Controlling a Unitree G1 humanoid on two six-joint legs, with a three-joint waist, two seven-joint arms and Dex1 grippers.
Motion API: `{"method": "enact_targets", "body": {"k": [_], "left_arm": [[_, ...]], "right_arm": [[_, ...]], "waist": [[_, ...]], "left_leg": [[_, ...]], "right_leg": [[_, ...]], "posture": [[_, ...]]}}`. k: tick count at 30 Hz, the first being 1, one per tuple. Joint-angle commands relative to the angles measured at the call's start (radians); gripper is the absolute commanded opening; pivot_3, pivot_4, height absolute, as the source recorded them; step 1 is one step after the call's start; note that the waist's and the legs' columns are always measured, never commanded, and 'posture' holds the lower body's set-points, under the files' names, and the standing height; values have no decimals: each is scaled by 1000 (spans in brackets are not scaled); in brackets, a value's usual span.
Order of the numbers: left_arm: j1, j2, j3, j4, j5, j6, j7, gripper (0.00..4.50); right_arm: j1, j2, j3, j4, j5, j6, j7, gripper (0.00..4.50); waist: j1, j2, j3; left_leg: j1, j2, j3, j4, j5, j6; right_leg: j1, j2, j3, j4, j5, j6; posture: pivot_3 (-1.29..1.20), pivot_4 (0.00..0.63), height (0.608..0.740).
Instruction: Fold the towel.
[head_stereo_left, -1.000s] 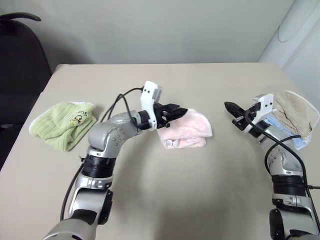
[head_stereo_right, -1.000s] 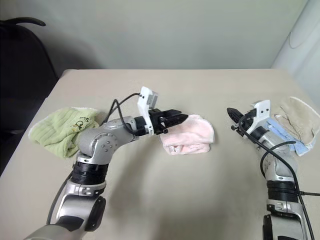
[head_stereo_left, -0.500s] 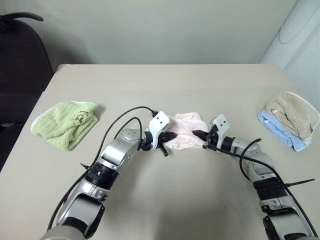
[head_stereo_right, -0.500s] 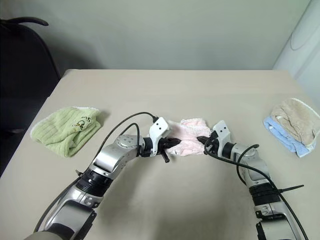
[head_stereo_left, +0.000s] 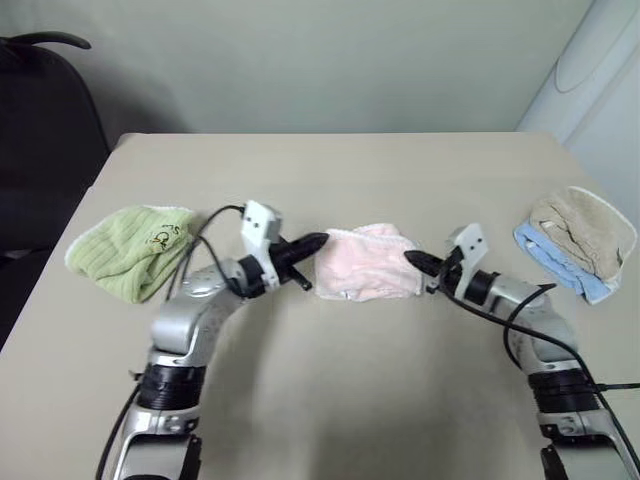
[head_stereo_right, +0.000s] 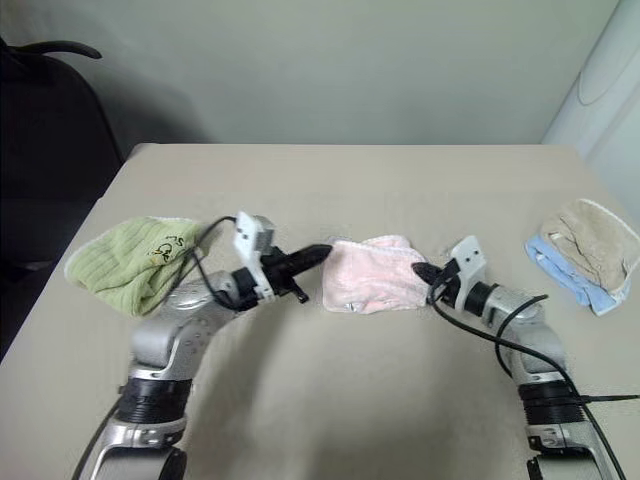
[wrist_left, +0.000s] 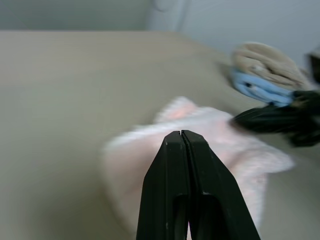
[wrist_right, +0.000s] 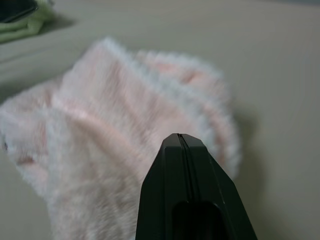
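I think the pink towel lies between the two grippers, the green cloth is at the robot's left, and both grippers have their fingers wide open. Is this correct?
Not quite: both grippers are shut. The left wrist view shows the left gripper with its fingers pressed together, and the right wrist view shows the same for the right gripper. The rest holds: the pink towel lies between them, and the green cloth is at the robot's left.
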Motion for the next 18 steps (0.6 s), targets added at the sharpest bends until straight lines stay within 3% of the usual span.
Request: {"method": "enact_targets", "body": {"k": [1,4,14,16,18], "left_arm": [[43,21,54,-48,8,8,52,59],[94,23,72,-72,-1,19,83,47],[115,-44,73,-90,-74,129,160,47],[91,-75,103,-65,-130,196,191,47],[62,-104,161,-30,-251,291,190,437]], "right_arm": [[-33,-20,-62,-30,59,39,7,166],[-55,-26,-79,-14,79,63,7,864],[-75,-14,-91,42,92,89,-20,4471],[-83,-11,-94,55,86,81,-35,4471],[-79,-11,-86,60,76,66,-37,4500]], "waist": [[0,0,0],[0,0,0],[1,0,0],[1,0,0],[1,0,0]], "left_leg": [[0,0,0,0,0,0],[0,0,0,0,0,0],[0,0,0,-1,0,0],[0,0,0,0,0,0],[0,0,1,0,0,0]], "right_leg": [[0,0,0,0,0,0],[-1,0,0,0,0,0],[-1,0,0,0,0,0],[-1,0,0,1,0,0],[-1,0,0,1,0,0]], "posture": [[0,150,740],[0,150,740],[0,150,740],[0,150,740],[0,150,740]]}}
